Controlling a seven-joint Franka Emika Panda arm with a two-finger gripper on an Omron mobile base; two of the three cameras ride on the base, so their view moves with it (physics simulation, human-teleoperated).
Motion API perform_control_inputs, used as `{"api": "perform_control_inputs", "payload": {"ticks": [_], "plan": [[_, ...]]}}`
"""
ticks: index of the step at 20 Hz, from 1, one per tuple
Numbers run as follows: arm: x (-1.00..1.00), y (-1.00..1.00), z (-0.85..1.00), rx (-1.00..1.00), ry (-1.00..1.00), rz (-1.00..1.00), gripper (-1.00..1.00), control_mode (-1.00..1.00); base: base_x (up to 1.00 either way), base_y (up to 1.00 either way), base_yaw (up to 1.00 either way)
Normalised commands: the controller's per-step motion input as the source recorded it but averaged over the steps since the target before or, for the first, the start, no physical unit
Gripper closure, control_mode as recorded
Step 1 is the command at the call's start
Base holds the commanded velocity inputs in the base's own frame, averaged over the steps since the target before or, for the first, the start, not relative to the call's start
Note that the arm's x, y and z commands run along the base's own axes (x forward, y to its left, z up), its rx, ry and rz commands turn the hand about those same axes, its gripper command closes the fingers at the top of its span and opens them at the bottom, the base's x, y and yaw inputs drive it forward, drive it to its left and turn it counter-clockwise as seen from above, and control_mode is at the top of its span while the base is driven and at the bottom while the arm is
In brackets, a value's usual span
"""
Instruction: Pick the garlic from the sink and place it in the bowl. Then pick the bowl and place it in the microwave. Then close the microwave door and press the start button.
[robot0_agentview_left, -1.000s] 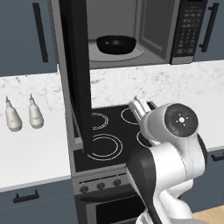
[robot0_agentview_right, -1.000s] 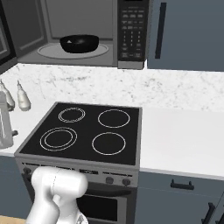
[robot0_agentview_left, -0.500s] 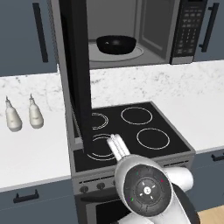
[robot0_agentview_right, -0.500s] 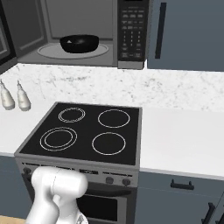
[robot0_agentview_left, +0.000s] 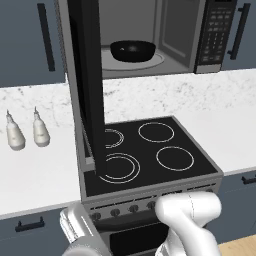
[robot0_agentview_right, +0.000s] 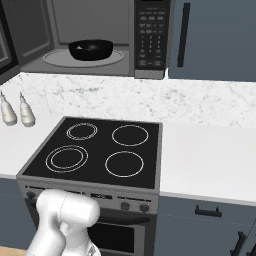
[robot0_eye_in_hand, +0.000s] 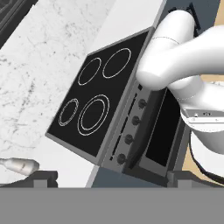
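**Bowl inside the open microwave, arm swung left**

Bowl (robot0_agentview_left: 132, 51) sits on the pale turntable inside the microwave (robot0_agentview_left: 150, 35), a small pale speck showing in it in the right base view. The microwave door (robot0_agentview_left: 89, 85) stands swung out over the stove (robot0_agentview_left: 150, 150). The gripper (robot0_eye_in_hand: 109, 177) looks back at the stove from above; its fingertips stand wide apart, holding nothing. Two bottles (robot0_agentview_left: 26, 131) stand on the counter (robot0_agentview_left: 35, 170).

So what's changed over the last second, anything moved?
Only the arm: it has swung from above the stove to the left, still above counter height. The bowl sits unmoved inside the microwave, and the microwave door stays wide open.
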Motion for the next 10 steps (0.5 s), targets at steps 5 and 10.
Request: {"api": "perform_control_inputs", "payload": {"ticks": [5, 10], "plan": [[0.74, 1.00, 0.04, -0.09, -0.13, -0.21, -1.00, -1.00, 0.00, 0.00, 0.00], [1.00, 0.91, 0.21, -0.04, -0.06, -0.30, -1.00, -1.00, 0.00, 0.00, 0.00]]}}
